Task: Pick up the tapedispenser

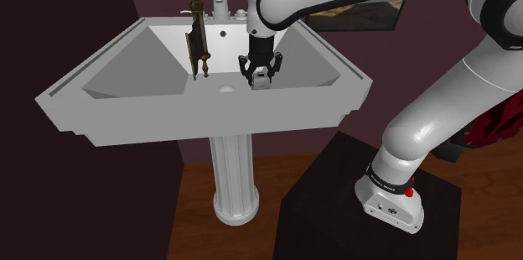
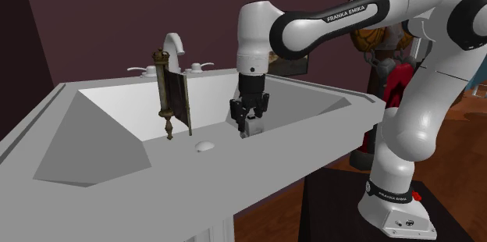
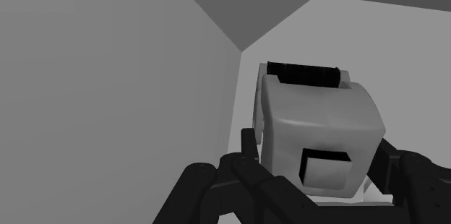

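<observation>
Inside the sink [image 1: 142, 61], the gripper [image 1: 261, 80] is clasping the pale grey tape dispenser [image 3: 318, 132] low in the basin. The grasp seems made, so the next move is calling for a straight lift.

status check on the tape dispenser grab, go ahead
Gripper shut on the tape dispenser. Dispenser low in the sink basin. Brass hinge stands nearby, clear of the gripper.

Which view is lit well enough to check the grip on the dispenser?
Wrist view is best: flat, even light, no glare. The pale dispenser stands out from the grey sink, though its black parts blend with the fingers. Shoulder view: bright basin, gripper a dark shape around it.
</observation>
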